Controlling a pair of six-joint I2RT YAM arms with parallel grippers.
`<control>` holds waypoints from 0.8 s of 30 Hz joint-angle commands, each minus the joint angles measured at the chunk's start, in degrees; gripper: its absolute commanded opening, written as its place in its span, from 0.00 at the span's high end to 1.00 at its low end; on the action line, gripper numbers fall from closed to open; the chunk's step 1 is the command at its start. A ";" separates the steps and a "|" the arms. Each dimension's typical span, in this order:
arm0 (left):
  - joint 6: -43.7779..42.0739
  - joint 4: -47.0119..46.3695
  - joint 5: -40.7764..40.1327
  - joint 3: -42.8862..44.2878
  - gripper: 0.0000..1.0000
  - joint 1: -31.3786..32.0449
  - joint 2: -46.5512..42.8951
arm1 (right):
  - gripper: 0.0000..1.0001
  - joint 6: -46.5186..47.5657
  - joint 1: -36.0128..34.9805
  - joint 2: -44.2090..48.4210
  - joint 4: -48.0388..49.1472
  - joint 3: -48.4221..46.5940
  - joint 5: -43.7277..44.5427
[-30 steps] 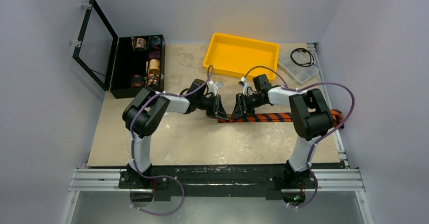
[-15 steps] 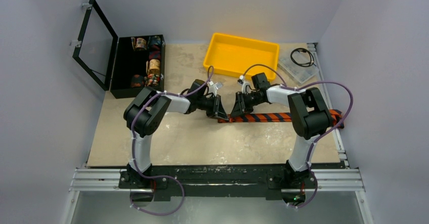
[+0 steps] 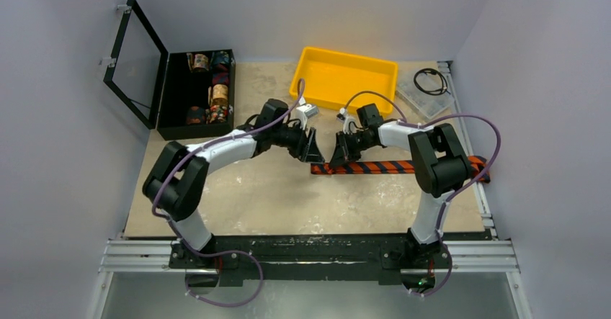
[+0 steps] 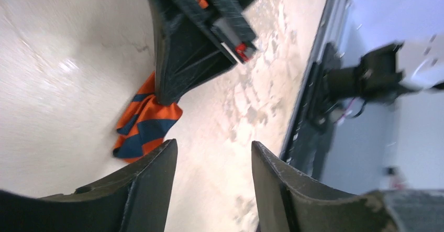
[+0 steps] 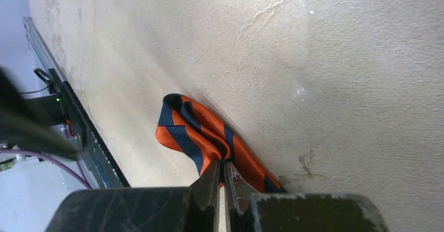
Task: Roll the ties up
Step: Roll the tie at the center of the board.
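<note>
On a beige tabletop (image 3: 274, 196), the right gripper (image 5: 221, 173) clamps the folded tip of the tie (image 5: 186, 130) just ahead of the open-jawed left gripper (image 4: 212, 158), which should pin the fold for a tight roll.

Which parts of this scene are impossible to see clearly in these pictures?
- Top view: part of the tie, under the elbow of the right arm.
- Top view: the rolls in the black case, too small to tell patterns.
- Right wrist view: most of the tie, hidden by the right pincer.
</note>
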State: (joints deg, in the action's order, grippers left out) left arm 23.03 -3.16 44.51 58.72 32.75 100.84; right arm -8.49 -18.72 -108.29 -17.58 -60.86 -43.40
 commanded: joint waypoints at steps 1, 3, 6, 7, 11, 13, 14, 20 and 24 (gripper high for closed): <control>-31.69 17.53 -4.25 6.09 0.45 1.46 -6.98 | 1.00 1.72 -0.11 -0.59 -0.67 -1.80 0.63; -43.76 24.34 -7.33 7.78 0.43 3.15 -7.95 | 1.00 1.77 -0.13 -0.78 -0.54 -1.93 0.52; -58.23 28.38 -12.03 6.85 0.34 6.62 -8.22 | 1.00 1.82 -0.17 -0.95 -0.54 -2.12 0.29; -61.29 28.56 -13.45 6.40 0.32 7.61 -7.97 | 1.00 1.79 -0.18 -1.03 -0.61 -2.27 0.13; -65.96 27.04 -14.76 6.07 0.18 9.64 -5.76 | 1.00 1.64 -0.11 -0.79 -0.75 -3.04 0.05; -66.26 26.23 -14.67 7.03 0.18 10.06 -3.72 | 1.00 1.63 -0.17 -0.78 -0.94 -3.33 -0.01; -66.46 25.71 -14.83 7.36 0.18 10.31 -2.91 | 1.00 1.61 -0.18 -0.78 -0.96 -3.38 -0.06; -67.56 20.46 -15.55 9.02 0.19 11.11 0.85 | 1.00 1.48 -0.17 -0.87 -1.15 -3.92 -0.44; -70.81 20.92 -18.09 10.56 0.22 11.99 3.52 | 1.00 2.13 -0.13 -0.88 -1.98 -4.37 -0.75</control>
State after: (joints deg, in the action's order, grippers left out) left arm -42.74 20.38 28.08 66.28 43.62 102.87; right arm -7.84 -18.72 -109.25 -18.94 -62.94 -43.18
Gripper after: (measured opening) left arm 0.792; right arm 0.008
